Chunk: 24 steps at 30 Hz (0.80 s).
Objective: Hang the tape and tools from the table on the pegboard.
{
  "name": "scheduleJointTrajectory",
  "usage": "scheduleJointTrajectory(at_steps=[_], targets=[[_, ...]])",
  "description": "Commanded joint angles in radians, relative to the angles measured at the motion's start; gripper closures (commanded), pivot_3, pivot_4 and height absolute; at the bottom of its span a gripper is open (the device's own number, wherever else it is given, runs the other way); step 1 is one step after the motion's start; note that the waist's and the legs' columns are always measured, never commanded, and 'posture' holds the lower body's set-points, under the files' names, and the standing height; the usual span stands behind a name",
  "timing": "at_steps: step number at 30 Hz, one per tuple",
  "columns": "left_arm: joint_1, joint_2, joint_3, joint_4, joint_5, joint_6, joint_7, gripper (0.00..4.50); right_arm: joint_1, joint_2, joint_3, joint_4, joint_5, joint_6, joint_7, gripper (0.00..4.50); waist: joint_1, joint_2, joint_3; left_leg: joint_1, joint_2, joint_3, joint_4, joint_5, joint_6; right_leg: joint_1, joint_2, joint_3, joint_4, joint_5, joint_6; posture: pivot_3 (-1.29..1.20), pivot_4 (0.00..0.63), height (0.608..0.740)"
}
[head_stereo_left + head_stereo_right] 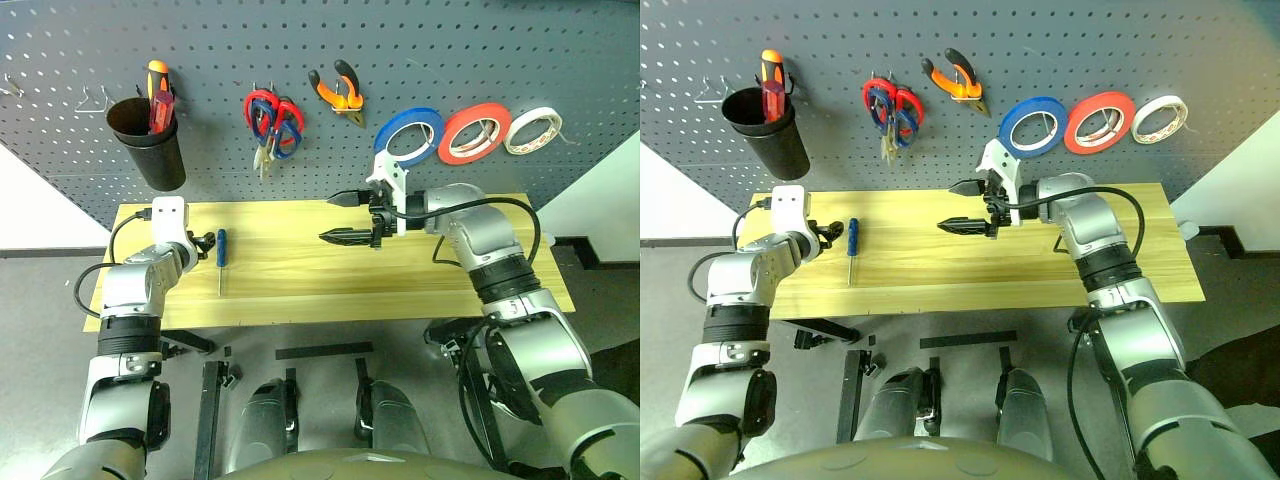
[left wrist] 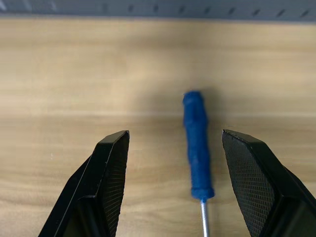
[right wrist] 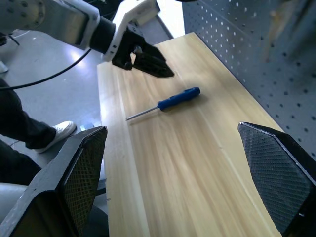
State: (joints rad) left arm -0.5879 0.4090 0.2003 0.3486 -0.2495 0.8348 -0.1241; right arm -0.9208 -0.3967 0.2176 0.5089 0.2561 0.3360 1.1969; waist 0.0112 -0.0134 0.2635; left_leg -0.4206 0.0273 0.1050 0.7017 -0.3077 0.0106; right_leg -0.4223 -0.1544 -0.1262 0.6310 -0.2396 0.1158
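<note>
A light wooden table stands against a dark grey pegboard dotted with holes.

Near the table's left end, the left gripper sits low over the wood with its two black fingers spread and nothing between the pads. Just beside it, a thin screwdriver with a blue handle lies flat, its handle toward the pegboard edge and its metal shaft pointing toward the front edge. In the left wrist view the handle lies between the open fingers, closer to one than the other, touching neither.

Further right, above the middle of the table, the right gripper hangs with its fingers fully apart, holding nothing and pointing toward the left end.

On the pegboard, left to right: a black cup holding red and orange screwdrivers, red-handled scissors overlapping dark blue ones, pliers with orange-and-black handles, a blue roll of tape, a red roll and a cream roll.

The screwdriver looks like the only task item not yet hung. Because the handle sits off-centre between the fingers, closing could roll or push it away rather than pinch it. A grip on the smooth round handle could also let it swing or slip while being lifted.
</note>
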Motion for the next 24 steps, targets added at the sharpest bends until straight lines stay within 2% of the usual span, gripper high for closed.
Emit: scheduleJointTrajectory(at_steps=[1,11,15,20,21,24], targets=[[-0.041,-0.012,0.013,0.042,0.008,-0.011,0.010,1.39,-0.031,0.021,-0.006,0.032,-0.026,-0.041,-0.003,0.00,0.000,0.000,0.009,0.000,0.000,0.000,0.000,0.000,0.000,0.000,0.000,0.000,0.000,0.000,0.000,0.02,0.342,0.740],[-0.139,-0.054,0.032,0.312,0.037,-0.091,0.064,1.39,-0.055,0.057,-0.014,0.109,-0.081,-0.068,-0.037,0.00,-0.002,0.003,0.040,0.000,0.000,0.001,-0.002,0.000,0.000,-0.001,0.000,0.000,0.000,0.000,0.000,0.05,0.363,0.740],[-0.127,-0.079,0.043,0.289,0.023,-0.038,0.094,2.23,-0.051,0.055,-0.014,0.100,-0.085,-0.062,-0.026,0.00,-0.002,0.004,0.043,0.001,0.000,0.001,-0.002,0.000,0.000,-0.001,0.000,0.000,0.001,0.000,0.000,0.05,0.362,0.740],[-0.101,-0.092,0.056,0.246,0.015,-0.015,0.102,3.86,-0.063,0.055,-0.020,0.119,-0.089,-0.069,-0.025,0.00,0.000,0.004,0.043,0.001,0.000,0.001,-0.002,0.000,0.000,-0.001,-0.001,0.001,0.000,0.000,0.000,0.05,0.356,0.740],[-0.099,-0.092,0.061,0.242,0.014,-0.016,0.102,3.98,-0.065,0.053,-0.023,0.124,-0.090,-0.071,-0.026,0.00,0.000,0.004,0.043,0.001,0.000,0.001,-0.002,0.000,0.000,-0.001,-0.001,0.001,0.000,0.000,0.000,0.05,0.354,0.740],[-0.097,-0.088,0.065,0.223,0.013,-0.015,0.092,3.98,-0.067,0.045,-0.032,0.124,-0.086,-0.068,-0.021,0.00,-0.001,0.004,0.043,0.001,0.000,0.001,-0.002,0.000,0.000,-0.001,0.000,0.001,0.000,0.000,0.000,0.05,0.340,0.740]])
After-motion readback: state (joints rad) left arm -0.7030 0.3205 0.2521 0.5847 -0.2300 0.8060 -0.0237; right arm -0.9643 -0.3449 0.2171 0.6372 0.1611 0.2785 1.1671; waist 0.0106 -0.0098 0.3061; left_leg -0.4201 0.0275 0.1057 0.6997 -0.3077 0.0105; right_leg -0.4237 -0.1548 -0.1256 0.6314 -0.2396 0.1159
